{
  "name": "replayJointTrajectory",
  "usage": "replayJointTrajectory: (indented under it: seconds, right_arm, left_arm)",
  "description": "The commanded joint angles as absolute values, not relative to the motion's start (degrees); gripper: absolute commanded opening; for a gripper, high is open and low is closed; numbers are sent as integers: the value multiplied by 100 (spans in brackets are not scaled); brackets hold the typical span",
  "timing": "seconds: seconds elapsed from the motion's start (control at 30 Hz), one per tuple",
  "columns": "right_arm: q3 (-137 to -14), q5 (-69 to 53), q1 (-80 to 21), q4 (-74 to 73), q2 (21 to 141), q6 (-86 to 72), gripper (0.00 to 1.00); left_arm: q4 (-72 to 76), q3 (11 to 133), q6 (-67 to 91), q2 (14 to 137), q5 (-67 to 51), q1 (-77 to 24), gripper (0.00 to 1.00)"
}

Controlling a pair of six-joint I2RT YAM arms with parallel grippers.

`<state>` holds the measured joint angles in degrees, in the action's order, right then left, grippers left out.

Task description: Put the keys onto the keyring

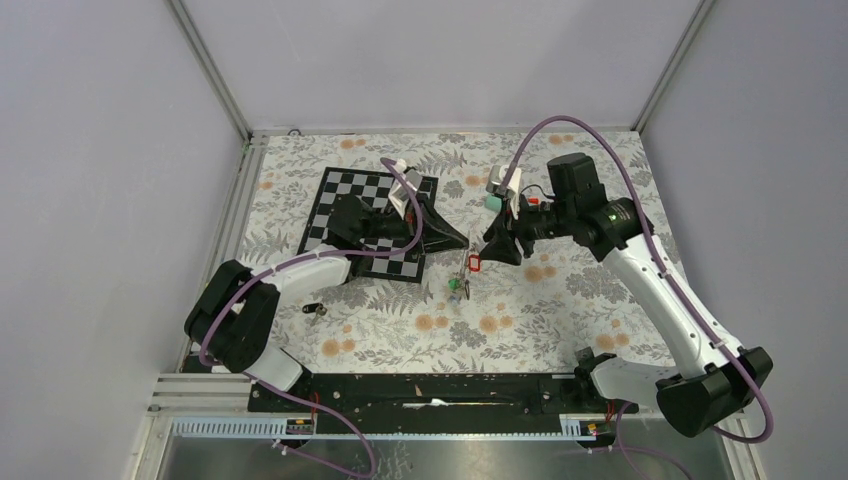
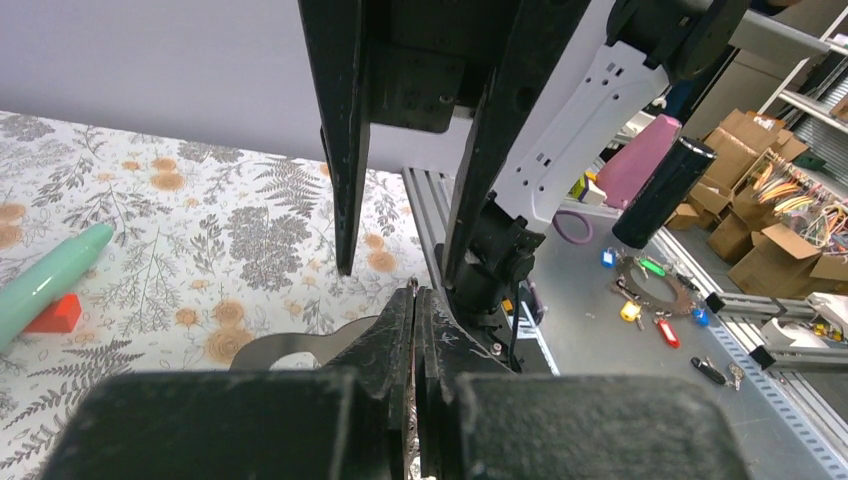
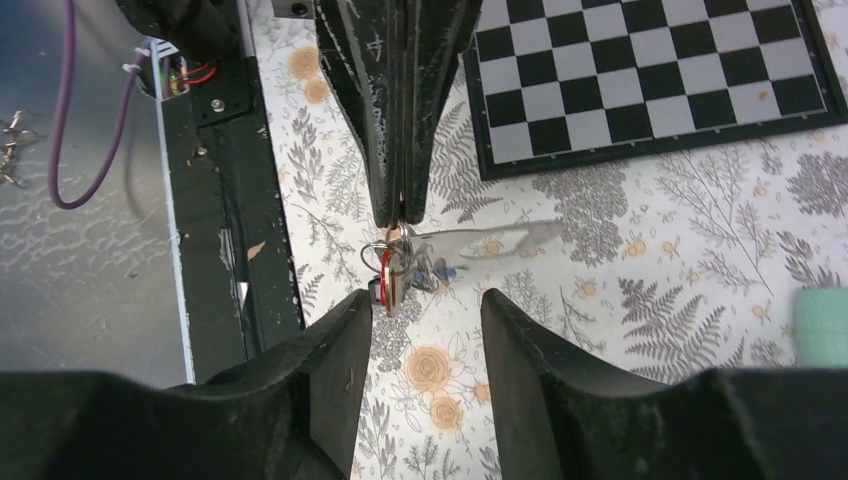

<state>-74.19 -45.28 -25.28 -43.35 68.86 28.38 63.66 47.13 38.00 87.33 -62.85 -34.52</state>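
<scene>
My left gripper point(image 1: 464, 243) is shut on the top of the thin grey wire keyring point(image 1: 465, 272) and holds it above the floral table. A red-tagged key point(image 1: 474, 264), a green-tagged key point(image 1: 455, 285) and a blue-tagged key point(image 1: 458, 297) hang on the keyring. In the right wrist view the left fingers point(image 3: 400, 150) come down from the top, with the red tag point(image 3: 387, 272) just below their tip. My right gripper point(image 3: 425, 315) is open and empty, close beside the hanging keys. A black-tagged key point(image 1: 315, 309) lies alone on the table to the left.
A chessboard point(image 1: 345, 195) lies under my left arm. A teal tube point(image 1: 493, 204) lies behind my right gripper, and it also shows in the left wrist view point(image 2: 50, 283). Spare keys point(image 2: 655, 300) lie on the grey surface outside the table.
</scene>
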Motion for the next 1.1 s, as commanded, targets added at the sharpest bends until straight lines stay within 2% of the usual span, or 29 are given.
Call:
replayJointTrajectory:
  seconds: [0.0, 0.1, 0.2, 0.4, 0.53, 0.7, 1.07]
  right_arm:
    - [-7282, -5359, -2514, -3714, 6815, 2628, 53]
    - [-7147, -5564, -2514, -3545, 6827, 2551, 54]
    - [-7004, -5589, -2513, -3440, 6804, 2519, 50]
    - [-6715, -5590, -2514, -3228, 6751, 2414, 32]
    - [-6653, -5627, -2514, -3147, 6744, 2382, 16]
    - [-6620, -5763, -2514, -3080, 6805, 2303, 2]
    - [-6368, -5750, -2513, -2894, 6860, 2206, 0]
  left_arm:
    - [7305, 4664, 4244, 8513, -5965, -3454, 0]
    - [7461, 4629, 4382, 8539, -5851, -3454, 0]
    - [7581, 4606, 4501, 8540, -5749, -3454, 0]
    - [7730, 4566, 4654, 8555, -5607, -3454, 0]
    - [7752, 4521, 4667, 8560, -5560, -3454, 0]
    - [7768, 4475, 4696, 8582, -5449, -3463, 0]
    - [8054, 4447, 4988, 8657, -5255, -3463, 0]
